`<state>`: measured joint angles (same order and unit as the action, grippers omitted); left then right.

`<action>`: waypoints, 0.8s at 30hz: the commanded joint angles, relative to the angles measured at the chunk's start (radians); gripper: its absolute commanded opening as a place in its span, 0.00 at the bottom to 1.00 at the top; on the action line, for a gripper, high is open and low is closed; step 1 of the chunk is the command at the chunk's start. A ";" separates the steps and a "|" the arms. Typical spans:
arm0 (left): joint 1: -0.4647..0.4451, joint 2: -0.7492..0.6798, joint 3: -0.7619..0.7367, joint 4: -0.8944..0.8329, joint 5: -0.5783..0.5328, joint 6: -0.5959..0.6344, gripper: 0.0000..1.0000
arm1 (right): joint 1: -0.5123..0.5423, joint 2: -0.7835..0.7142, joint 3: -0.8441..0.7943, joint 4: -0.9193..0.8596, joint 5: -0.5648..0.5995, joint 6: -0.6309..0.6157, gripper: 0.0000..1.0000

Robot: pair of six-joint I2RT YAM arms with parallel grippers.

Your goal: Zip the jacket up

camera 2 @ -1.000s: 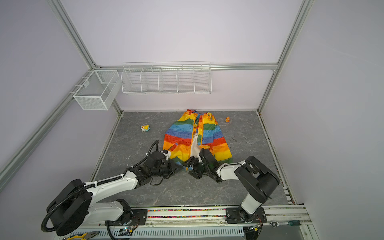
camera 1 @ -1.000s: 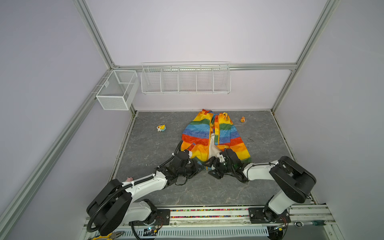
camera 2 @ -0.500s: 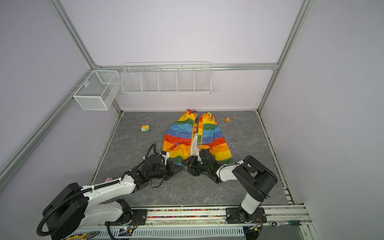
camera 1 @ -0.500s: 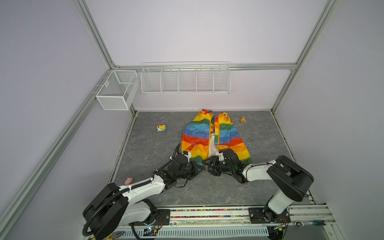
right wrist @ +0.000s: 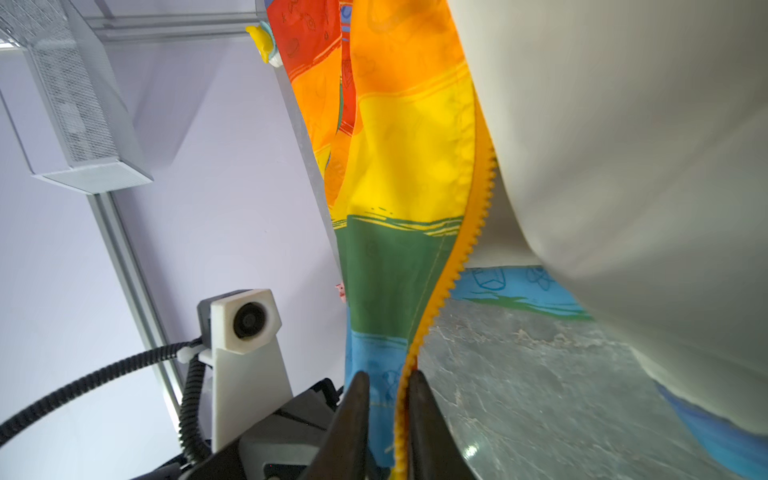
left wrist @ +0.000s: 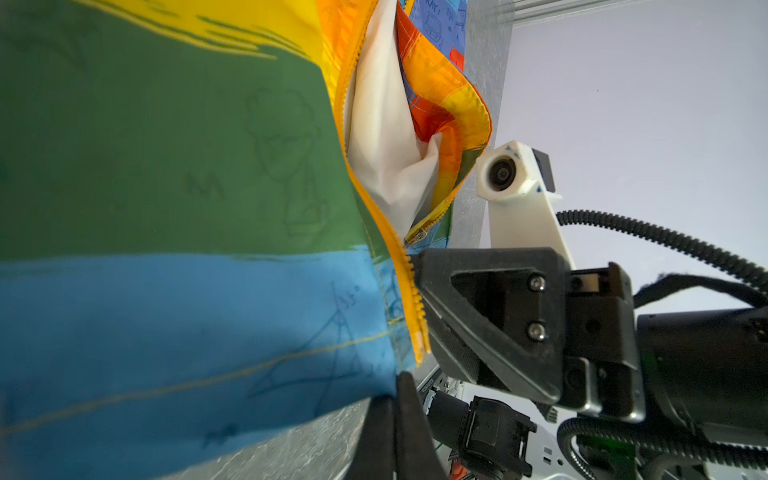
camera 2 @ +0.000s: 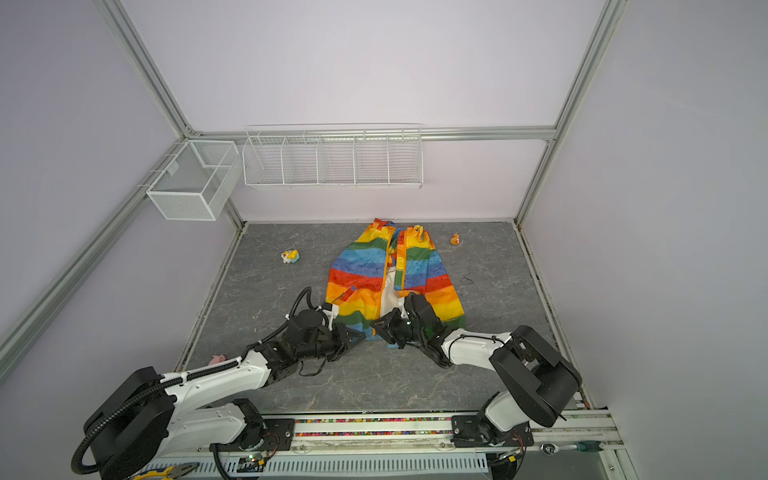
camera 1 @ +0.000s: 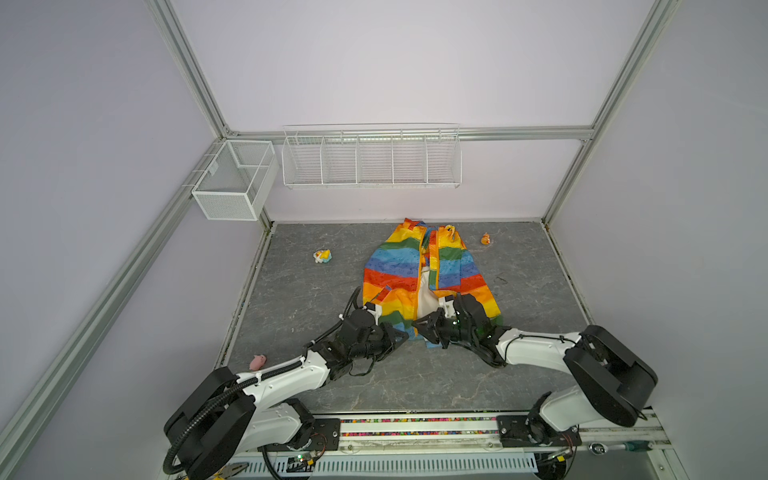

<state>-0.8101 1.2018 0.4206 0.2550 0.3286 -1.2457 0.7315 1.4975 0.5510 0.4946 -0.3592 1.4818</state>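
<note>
The rainbow-striped jacket [camera 1: 395, 266] [camera 2: 357, 266] lies flat on the grey floor. Its front is parted at the near hem and shows pale lining [left wrist: 382, 137]. My left gripper [camera 1: 405, 334] [camera 2: 363, 334] [left wrist: 395, 380] is shut on the blue hem corner of the left panel, which it holds off the floor. My right gripper [camera 1: 417, 324] [camera 2: 372, 323] [right wrist: 388, 382] faces it tip to tip. Its jaws are pressed on the same panel's orange-yellow zipper band [right wrist: 453, 266] and blue hem. A metal zipper slider [left wrist: 417, 237] sits low on the other panel's edge.
Small toys lie on the floor: a yellow-blue one [camera 1: 322, 256] left of the jacket, an orange one [camera 1: 485, 238] at the back right, a pink one [camera 1: 257, 361] by the left edge. Wire baskets [camera 1: 372, 156] [camera 1: 232, 178] hang on the back and left walls.
My right gripper's jaws have closed from wide open onto the zipper edge at the hem. My left gripper stayed shut and shifted slightly left, away from the right gripper.
</note>
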 commanded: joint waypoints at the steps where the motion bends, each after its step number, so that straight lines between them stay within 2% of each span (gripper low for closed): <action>1: -0.004 -0.020 -0.004 -0.005 -0.013 -0.006 0.00 | -0.007 -0.014 0.018 -0.057 0.006 -0.011 0.11; 3: -0.004 -0.022 -0.005 -0.005 -0.014 -0.006 0.00 | -0.008 -0.010 0.020 -0.056 0.002 -0.011 0.07; 4: -0.004 -0.024 -0.006 -0.004 -0.015 -0.010 0.05 | -0.010 -0.007 0.021 -0.055 -0.003 -0.013 0.06; 7: -0.004 -0.030 -0.023 0.021 -0.015 -0.032 0.45 | -0.012 -0.001 0.025 -0.048 -0.009 -0.017 0.06; 8: -0.004 -0.030 -0.030 0.037 -0.014 -0.043 0.54 | -0.013 0.001 0.028 -0.048 -0.012 -0.018 0.06; 9: -0.004 -0.027 -0.038 0.054 -0.012 -0.057 0.58 | -0.012 0.003 0.031 -0.048 -0.014 -0.020 0.06; 15: -0.006 0.018 -0.092 0.234 0.007 -0.171 0.65 | -0.013 0.006 0.046 -0.045 -0.021 -0.014 0.06; 20: -0.012 0.093 -0.129 0.424 -0.028 -0.253 0.65 | -0.011 -0.007 0.046 -0.042 -0.023 -0.005 0.06; 24: -0.018 0.155 -0.123 0.533 -0.072 -0.261 0.63 | -0.009 -0.026 0.042 -0.053 -0.025 -0.010 0.06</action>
<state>-0.8207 1.3251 0.2989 0.6292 0.3016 -1.4628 0.7261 1.4975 0.5823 0.4442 -0.3695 1.4616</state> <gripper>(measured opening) 0.629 0.066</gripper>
